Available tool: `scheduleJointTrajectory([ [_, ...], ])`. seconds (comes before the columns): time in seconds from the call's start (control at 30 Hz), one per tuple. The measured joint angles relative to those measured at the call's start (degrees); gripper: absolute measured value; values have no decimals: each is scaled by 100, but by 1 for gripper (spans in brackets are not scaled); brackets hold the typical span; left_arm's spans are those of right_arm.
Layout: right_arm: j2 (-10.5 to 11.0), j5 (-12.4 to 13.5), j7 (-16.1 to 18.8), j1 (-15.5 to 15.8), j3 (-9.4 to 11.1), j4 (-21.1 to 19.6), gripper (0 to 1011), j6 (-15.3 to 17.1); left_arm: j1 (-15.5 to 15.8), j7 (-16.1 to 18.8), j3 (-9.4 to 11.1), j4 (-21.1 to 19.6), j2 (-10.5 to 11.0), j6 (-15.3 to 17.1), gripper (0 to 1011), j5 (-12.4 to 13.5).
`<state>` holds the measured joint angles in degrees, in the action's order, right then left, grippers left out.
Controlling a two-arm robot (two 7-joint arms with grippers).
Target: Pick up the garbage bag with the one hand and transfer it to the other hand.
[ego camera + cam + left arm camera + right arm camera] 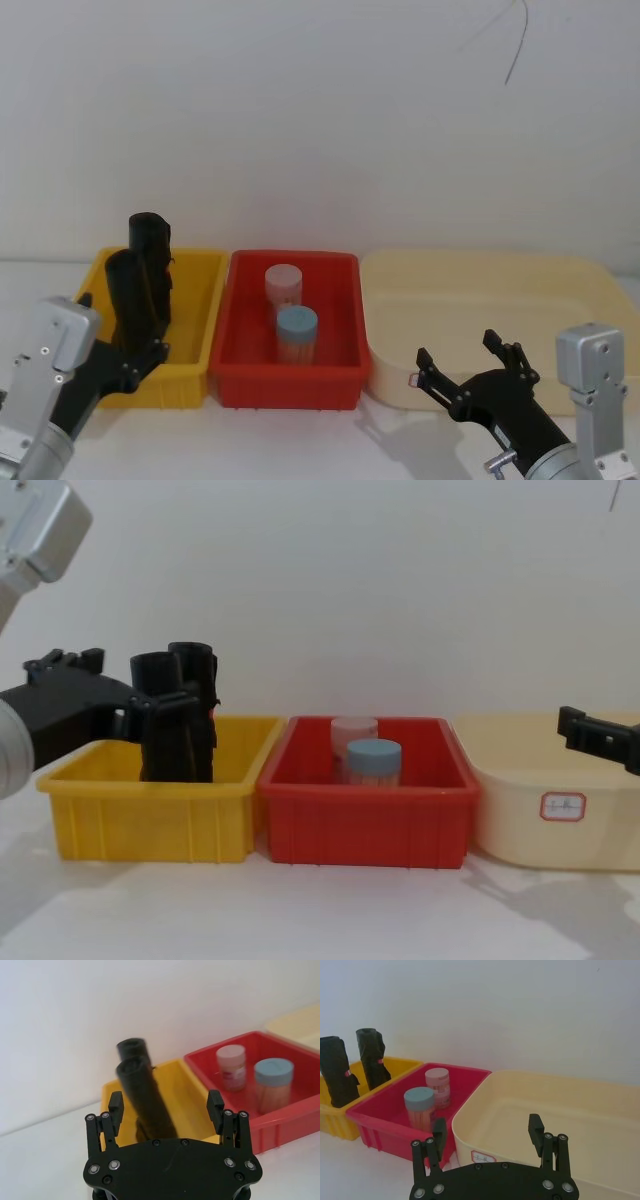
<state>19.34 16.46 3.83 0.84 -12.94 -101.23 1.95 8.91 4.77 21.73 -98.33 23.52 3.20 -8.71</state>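
Two black rolls stand upright in the yellow bin (190, 380). The nearer one is the garbage bag (128, 295) (145, 1095) (172, 735) (337, 1072), crinkled and tall. My left gripper (125, 335) (165, 1105) (112, 688) is open at the bin's near left, with its fingers on either side of the bag's upper part and no grip on it. My right gripper (458, 360) (487, 1125) (580, 728) is open and holds nothing. It hovers over the near rim of the beige tub (480, 290).
The second black roll (150, 245) stands right behind the bag. A red bin (290, 388) in the middle holds a blue-lidded jar (297, 330) and a pink-lidded jar (283, 283). A white wall rises close behind the bins.
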Motion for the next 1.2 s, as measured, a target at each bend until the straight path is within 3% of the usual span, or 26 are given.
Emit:
scheduleJointTrajectory([
  [0.4,0,0,0,0,0,0,1001,0,16,213,-221,166,-133,285,1001,-4],
  [1.2,0,0,0,0,0,0,1002,0,684,31,-122,1110,-673,16,1001,50],
])
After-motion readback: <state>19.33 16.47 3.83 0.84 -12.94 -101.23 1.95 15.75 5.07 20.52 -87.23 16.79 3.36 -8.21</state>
